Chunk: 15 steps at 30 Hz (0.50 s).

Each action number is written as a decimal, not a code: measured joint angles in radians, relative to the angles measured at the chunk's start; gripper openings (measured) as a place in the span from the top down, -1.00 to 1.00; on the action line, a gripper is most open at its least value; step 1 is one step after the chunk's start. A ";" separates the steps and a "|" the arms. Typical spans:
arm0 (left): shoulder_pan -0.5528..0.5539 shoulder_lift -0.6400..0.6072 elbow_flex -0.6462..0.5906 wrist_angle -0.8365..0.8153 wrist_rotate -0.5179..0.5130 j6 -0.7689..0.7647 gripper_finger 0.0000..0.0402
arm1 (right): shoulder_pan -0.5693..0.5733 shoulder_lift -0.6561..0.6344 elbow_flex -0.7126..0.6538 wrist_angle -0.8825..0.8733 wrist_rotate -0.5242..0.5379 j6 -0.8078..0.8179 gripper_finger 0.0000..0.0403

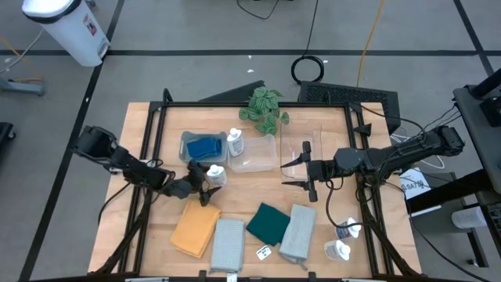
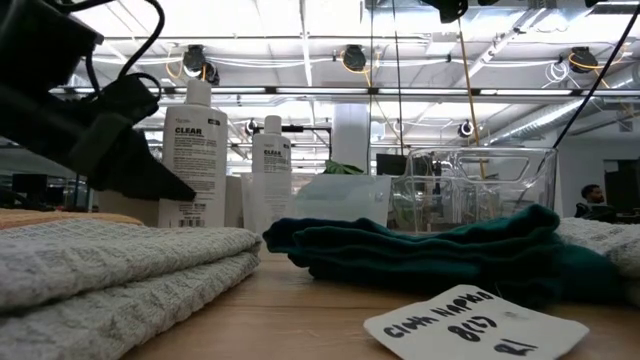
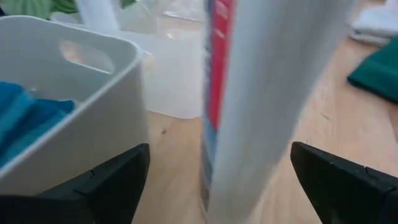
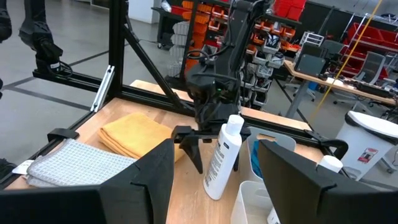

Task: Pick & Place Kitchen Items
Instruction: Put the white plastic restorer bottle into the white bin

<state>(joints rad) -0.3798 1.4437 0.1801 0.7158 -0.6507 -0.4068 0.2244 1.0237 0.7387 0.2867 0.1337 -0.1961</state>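
A: From above, what step is this?
B: A pick, I'd judge. The left gripper [image 1: 205, 185] straddles 1 white bottle [image 1: 217, 174] standing on the table [image 1: 156, 125] beside the cloth bin [image 1: 188, 141]. The right gripper [image 1: 305, 171] waits by the clear bins [image 1: 270, 160], its fingers spread and empty.
A: Counts?
B: 4 bottles: this one, 1 by the bin, 2 at the right edge. 4 cloths outside the bin: 1 orange [image 1: 194, 229], 1 dark green [image 1: 270, 222], 2 grey. The blue cloths [image 1: 203, 146] lie folded in the bin; I cannot count them.
A: At table height?
B: 2 bottles stand upright behind the cloths.
A: The left wrist?
B: The fingers [image 3: 106, 180] stand wide, gaps on both sides of the bottle.
A: The right wrist?
B: It agrees: the bottle is not yet pinched. Next it calls for closing squarely, then a straight lift.
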 joint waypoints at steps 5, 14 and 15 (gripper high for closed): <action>-0.001 0.035 0.044 0.000 0.045 0.063 -0.74 | 0.000 0.000 0.000 0.000 0.000 0.000 -0.01; 0.000 0.044 0.132 -0.001 0.085 0.074 -0.12 | 0.000 0.000 0.000 0.000 0.000 0.003 -0.01; 0.000 0.044 0.138 -0.004 0.093 0.075 -0.08 | 0.000 0.000 0.000 0.000 0.000 0.011 -0.01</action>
<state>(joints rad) -0.3798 1.4879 0.3186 0.7115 -0.5573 -0.3321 0.2241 1.0237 0.7387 0.2863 0.1333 -0.1854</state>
